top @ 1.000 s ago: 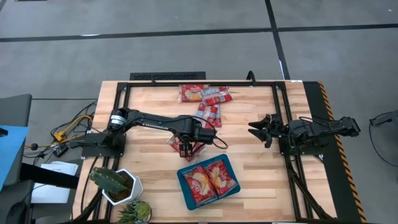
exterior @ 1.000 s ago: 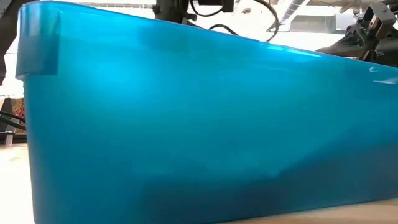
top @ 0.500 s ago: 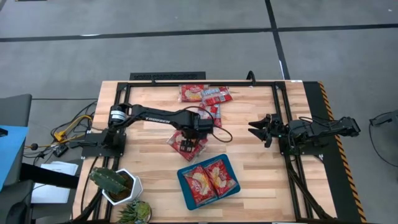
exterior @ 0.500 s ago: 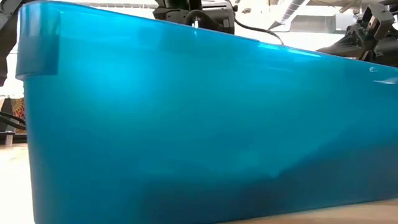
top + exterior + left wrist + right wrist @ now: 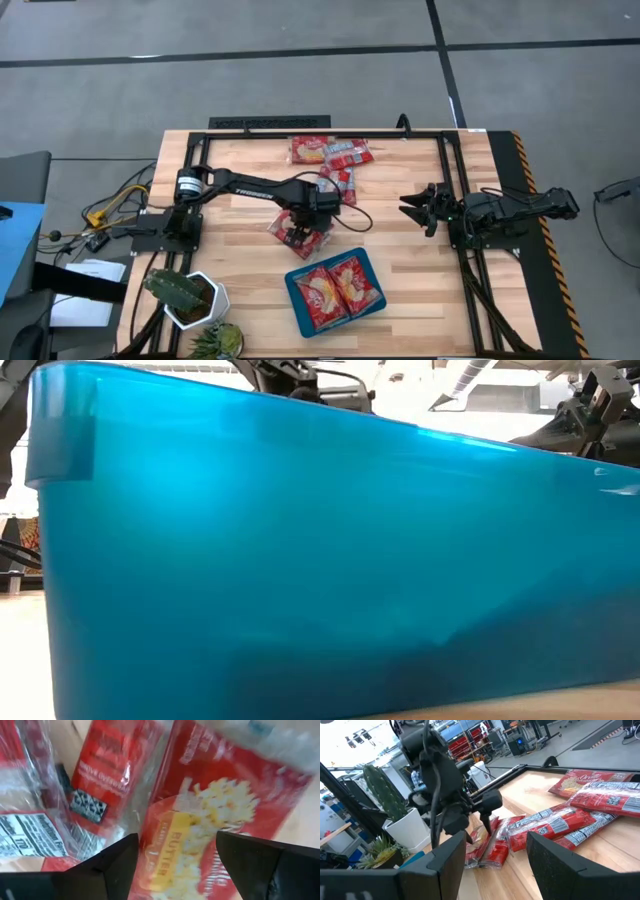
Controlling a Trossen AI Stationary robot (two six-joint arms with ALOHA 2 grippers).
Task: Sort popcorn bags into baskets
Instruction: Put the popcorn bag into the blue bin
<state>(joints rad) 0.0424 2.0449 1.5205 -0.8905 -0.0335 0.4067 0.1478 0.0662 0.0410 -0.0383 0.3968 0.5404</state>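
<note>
Two bags [image 5: 337, 289] lie in my tray [image 5: 296, 297], near the table's front edge. Since half a second ago my left pincer [image 5: 298, 236] has come down lower and hangs over a loose bag [image 5: 283, 227] just behind the tray. Its fingers [image 5: 107, 865] stand wide, nothing between them. My right pincer [image 5: 413, 209] waits at the right, fingers apart. In the low view the tray's teal wall hides nearly all. Under my left wrist I read a red bag [image 5: 210, 835] with yellow popcorn and "BUTTER", a narrower one [image 5: 102, 770] beside it. More bags [image 5: 330, 152] cluster at the far edge.
</note>
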